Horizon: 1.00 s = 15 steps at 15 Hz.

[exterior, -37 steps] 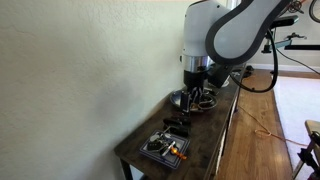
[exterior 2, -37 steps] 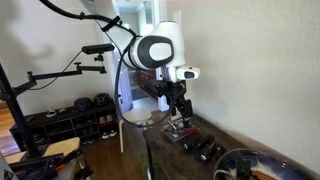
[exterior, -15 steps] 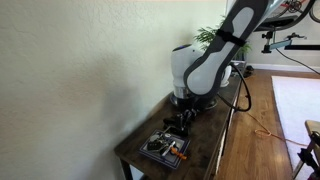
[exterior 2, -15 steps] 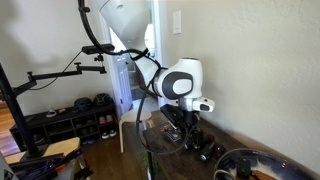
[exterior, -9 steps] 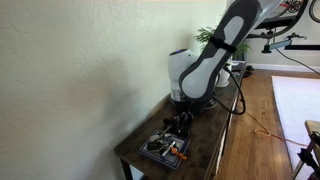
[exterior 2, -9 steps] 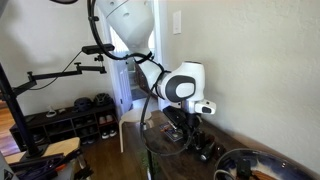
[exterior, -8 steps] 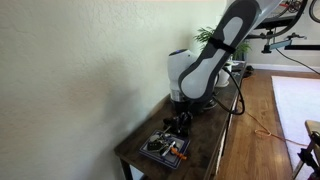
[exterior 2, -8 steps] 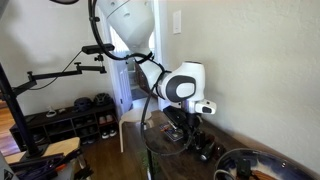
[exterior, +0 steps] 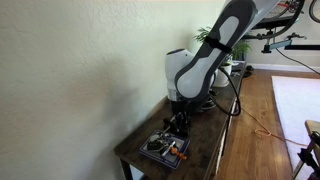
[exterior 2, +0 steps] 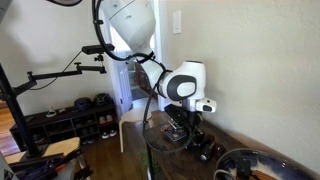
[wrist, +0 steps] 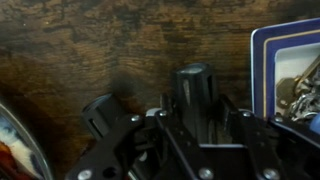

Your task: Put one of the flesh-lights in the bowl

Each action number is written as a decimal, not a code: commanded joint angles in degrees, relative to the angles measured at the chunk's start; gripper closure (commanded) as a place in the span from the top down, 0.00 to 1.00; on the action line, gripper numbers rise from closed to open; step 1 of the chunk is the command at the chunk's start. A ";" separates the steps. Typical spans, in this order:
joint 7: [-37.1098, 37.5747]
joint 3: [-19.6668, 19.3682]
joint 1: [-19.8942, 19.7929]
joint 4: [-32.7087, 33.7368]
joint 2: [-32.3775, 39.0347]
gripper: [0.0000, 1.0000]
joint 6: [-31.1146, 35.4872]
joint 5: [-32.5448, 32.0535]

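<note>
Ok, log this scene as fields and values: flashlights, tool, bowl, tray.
flashlights: two in the wrist view, on the wooden table, one centred at the tool
tool: low over the flashlights; open or shut unclear
bowl: on the table, apart from the tool
tray: holds an orange-tipped item

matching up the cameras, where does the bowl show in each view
Exterior view: the bowl sits at the lower right, cut by the frame edge.
Exterior view: it cannot be made out; the arm covers the middle of the table.
Wrist view: only a curved piece of it shows in the lower left corner.
Shared landmark: the gripper, low over the table in all three views.
</note>
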 commanded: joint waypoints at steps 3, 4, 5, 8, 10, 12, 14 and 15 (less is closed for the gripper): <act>-3.91 1.19 -1.22 -1.65 -1.77 0.23 -0.45 2.82; -4.89 1.57 -1.30 -3.19 -3.23 0.23 0.27 2.99; -5.42 1.69 -1.27 -3.57 -3.59 0.23 0.41 3.10; -8.69 3.91 -2.89 -5.51 -5.58 0.23 0.92 5.65; -10.27 4.63 -3.46 -7.03 -7.25 0.23 1.24 6.98; -11.37 4.96 -3.85 -8.63 -9.27 0.23 1.55 7.77; -11.74 4.78 -3.71 -10.06 -11.34 0.23 1.86 7.96; -11.42 4.33 -3.36 -10.65 -12.24 0.23 1.90 7.70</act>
